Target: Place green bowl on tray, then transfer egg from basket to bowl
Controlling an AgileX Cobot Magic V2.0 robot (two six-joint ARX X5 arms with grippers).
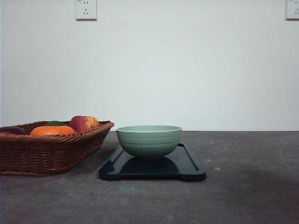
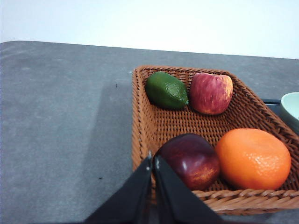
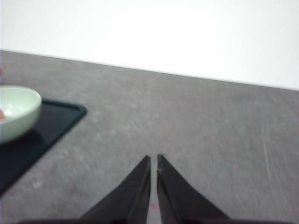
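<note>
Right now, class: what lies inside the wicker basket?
The basket holds a lime, a red-yellow apple, a dark red fruit and an orange. Anything beneath them is covered.

Each claw, left claw [image 2: 153, 161] and right claw [image 3: 154, 160], has two smooth, matte black, tapering pointed fingers.

Plain white wall [image 1: 187, 70] straight ahead, evenly lit, with a white power socket [image 1: 86, 9] high on the left and another socket [image 1: 292, 9] up at the right edge; below runs the mottled dark grey bench [image 1: 243, 186], soft shadows across it
</note>
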